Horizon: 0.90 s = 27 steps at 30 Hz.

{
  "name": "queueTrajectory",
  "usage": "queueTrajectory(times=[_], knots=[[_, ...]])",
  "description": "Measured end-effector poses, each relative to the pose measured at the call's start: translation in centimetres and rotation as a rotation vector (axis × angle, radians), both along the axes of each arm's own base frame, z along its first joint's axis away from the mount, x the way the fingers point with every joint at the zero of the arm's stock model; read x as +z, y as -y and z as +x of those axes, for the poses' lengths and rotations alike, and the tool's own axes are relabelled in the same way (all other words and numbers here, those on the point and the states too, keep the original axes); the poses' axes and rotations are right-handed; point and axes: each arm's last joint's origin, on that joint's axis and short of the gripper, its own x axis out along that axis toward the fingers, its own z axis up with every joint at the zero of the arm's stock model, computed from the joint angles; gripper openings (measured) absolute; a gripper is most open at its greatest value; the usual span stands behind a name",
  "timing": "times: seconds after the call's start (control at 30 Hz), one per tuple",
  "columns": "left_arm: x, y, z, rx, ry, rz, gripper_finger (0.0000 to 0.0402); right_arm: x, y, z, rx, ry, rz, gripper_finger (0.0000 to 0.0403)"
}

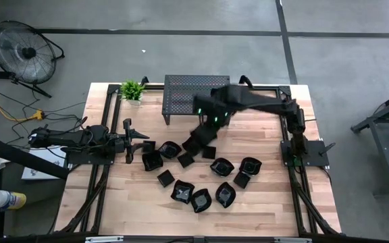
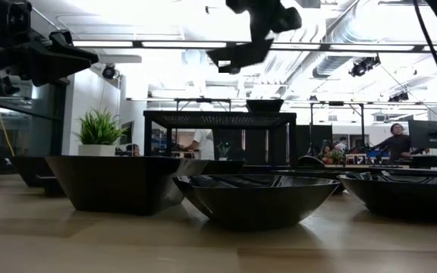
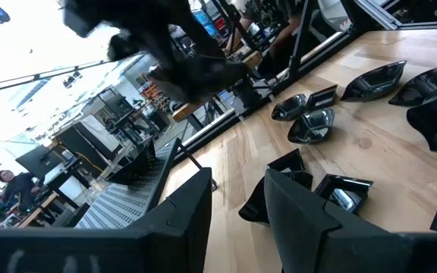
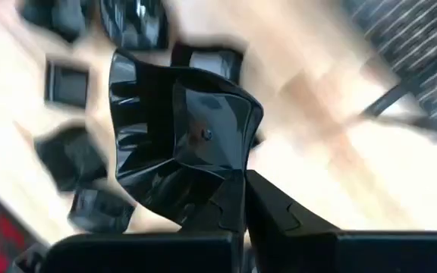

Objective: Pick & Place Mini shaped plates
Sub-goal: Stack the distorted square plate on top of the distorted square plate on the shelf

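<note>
Holding a shiny black ruffled plate [image 4: 177, 144] tight between its shut fingers, the right gripper [image 1: 204, 131] hangs above the wooden table [image 1: 262, 216]; only the right wrist view shows that grip, the plate's wide bowl pointing away from the fingers. Most of the other small shiny black plates [image 1: 201, 172] lie in a loose bunch mid-table, at 6 o'clock from the black metal stand with holes [image 1: 188, 91], with bare wood toward the near edge. The left gripper [image 1: 128, 140], at 9 o'clock from the bunch, waits with fingers [image 3: 188, 220] a little apart and empty.
</note>
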Motion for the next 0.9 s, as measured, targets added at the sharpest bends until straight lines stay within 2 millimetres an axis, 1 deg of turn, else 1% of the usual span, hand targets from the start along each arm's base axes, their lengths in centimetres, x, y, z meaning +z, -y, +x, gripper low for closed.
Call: queueTrajectory(times=[0.1, 0.13, 0.23, 0.37, 0.47, 0.6, 0.67, 0.9], knots=[[0.0, 0.0, 0.0, 0.0, 0.0, 0.0, 0.012, 2.5, 1.7, -1.1, -0.035, 0.096, -0.021, 0.0], [0.0, 0.0, 0.0, 0.0, 0.0, 0.0, 0.012, 3.1, 2.3, -1.8, -0.052, 0.112, -0.031, 0.0], [0.0, 0.0, 0.0, 0.0, 0.0, 0.0, 0.012, 3.9, 3.9, -3.8, -0.124, 0.115, -0.07, 0.0], [0.0, 0.0, 0.0, 0.0, 0.0, 0.0, 0.012, 4.5, 5.6, -6.2, -0.239, 0.101, -0.132, 0.0], [0.0, 0.0, 0.0, 0.0, 0.0, 0.0, 0.012, 4.7, 6.7, -7.6, -0.312, 0.123, -0.144, 0.0], [0.0, 0.0, 0.0, 0.0, 0.0, 0.0, 0.012, 4.1, 8.1, -8.9, -0.378, 0.145, -0.143, 0.0], [0.0, 0.0, 0.0, 0.0, 0.0, 0.0, 0.012, 3.4, 8.8, -9.3, -0.4, 0.161, -0.118, 0.0], [0.0, 0.0, 0.0, 0.0, 0.0, 0.0, 0.012, 0.1, 11.4, -10.5, -0.469, 0.282, 0.0, 0.0]])
